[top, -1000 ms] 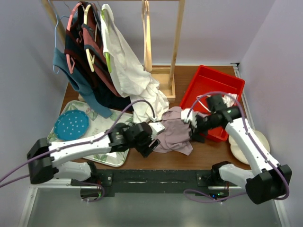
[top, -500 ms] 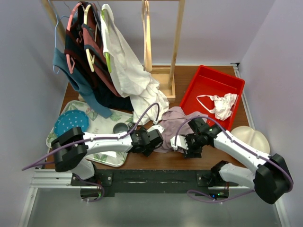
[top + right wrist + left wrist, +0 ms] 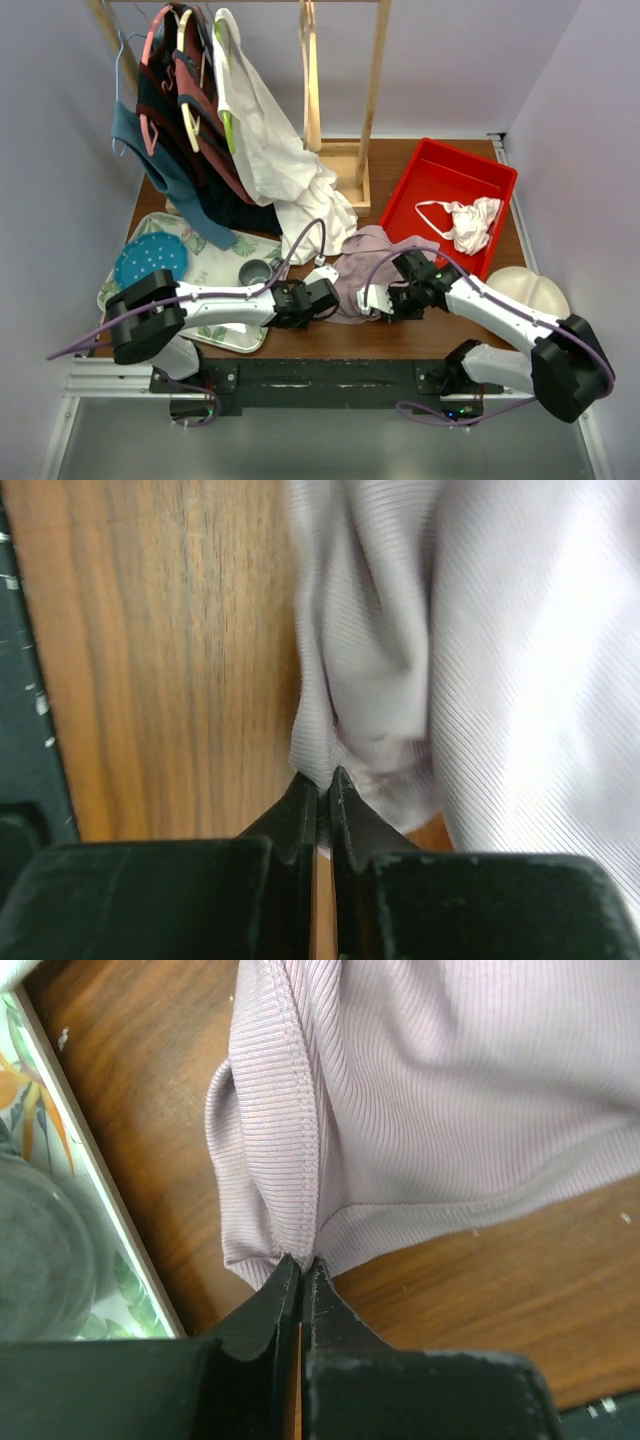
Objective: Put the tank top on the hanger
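The pink top (image 3: 368,268) lies in a soft heap on the brown desk (image 3: 400,338). It is close to the near edge, about in the middle. A tray (image 3: 212,258) with leaves painted on it is to its left. A red bin (image 3: 432,178) is to its right and a bit farther back.

The left tool (image 3: 318,301) is down low at the near left side of the top. In the left wrist view its two black fingers (image 3: 262,1310) are pressed tight together, and the stitched corner of the top (image 3: 420,1110) is pinched between their tips. The left tool (image 3: 300,1265) is clenched on the cloth right at the desk (image 3: 130,1050). The edge of the tray (image 3: 95,1175) is just to the left there.

The right tool (image 3: 386,301) is at the near right side of the top. In the right wrist view its fingers (image 3: 292,820) are also squeezed together. A small fold of the top (image 3: 500,630) is caught between them, so the right tool (image 3: 325,780) is grasping the top too. The wood of the desk (image 3: 170,640) shows beside it.

The hanger (image 3: 312,100) is pale wood. It hangs on the wooden rack (image 3: 376,90) at the far side, well apart from the top. More clothes hang to its left. One is a big white shirt (image 3: 272,150) whose low end comes down just beside the top.

A blue plate (image 3: 150,262) and a grey cup (image 3: 254,271) sit on the tray. A little white and pink cloth (image 3: 468,222) lies in the red bin.
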